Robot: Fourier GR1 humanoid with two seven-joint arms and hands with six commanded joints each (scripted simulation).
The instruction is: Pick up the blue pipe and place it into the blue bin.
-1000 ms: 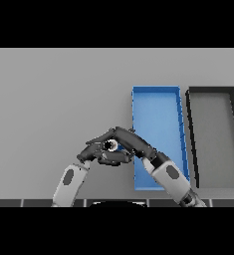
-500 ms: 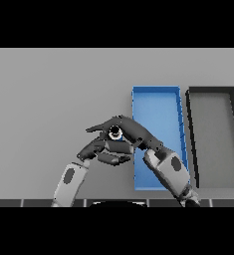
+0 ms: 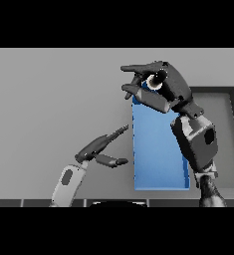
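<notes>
My right hand (image 3: 171, 84) is raised high over the far end of the blue bin (image 3: 156, 149). Its fingers and thumb curl round the blue pipe (image 3: 155, 81), whose pale ring-shaped end with a dark hole faces the camera. The rest of the pipe is partly hidden inside the hand. My right forearm crosses over the right side of the blue bin. My left hand (image 3: 99, 148) is open, with straight fingers, over the table just left of the blue bin, and holds nothing.
A dark grey bin (image 3: 227, 134) stands right of the blue bin, partly hidden by my right forearm. Grey table (image 3: 49, 109) spreads to the left and far side.
My right hand has lifted the pipe from above the table left of the blue bin up and right, over the bin's far end. My left hand has let go and stayed low.
</notes>
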